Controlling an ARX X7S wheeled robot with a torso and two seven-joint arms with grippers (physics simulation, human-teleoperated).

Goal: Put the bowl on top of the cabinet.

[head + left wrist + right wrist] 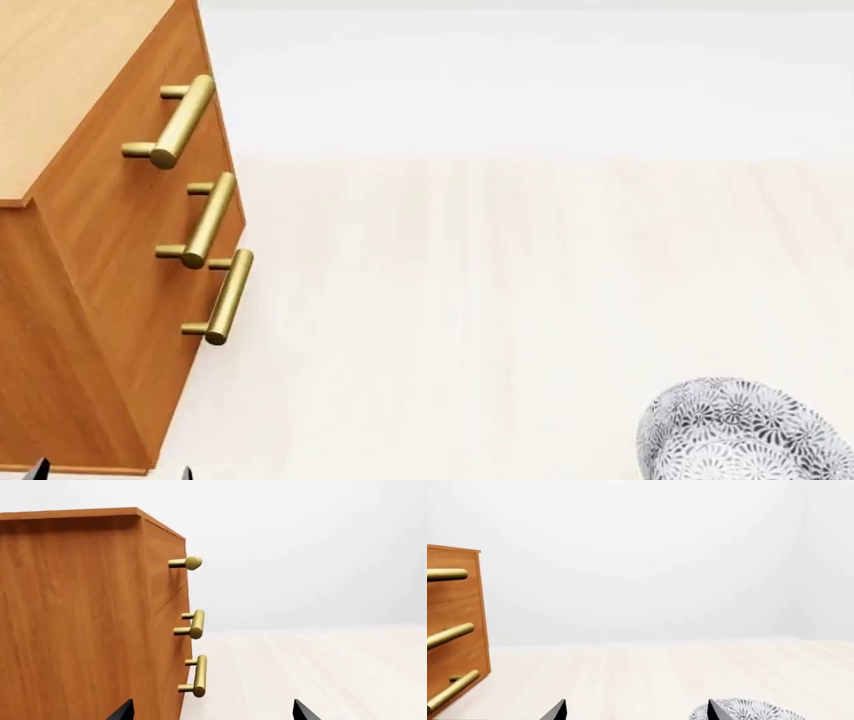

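- Both pincers, left gripper [211, 711] and right gripper [636, 711], hang with fingertips spread apart, gripping nothing.
- Bowl [742, 432] sits on the pale floor [507, 300], well apart from the cabinet [94, 300].

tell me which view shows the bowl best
The head view: the bowl sits at its lower right on the floor, most of its patterned round body visible, though the frame edge cuts it. The right wrist view catches only a sliver of its rim at the frame's edge. The left wrist view shows none of it.
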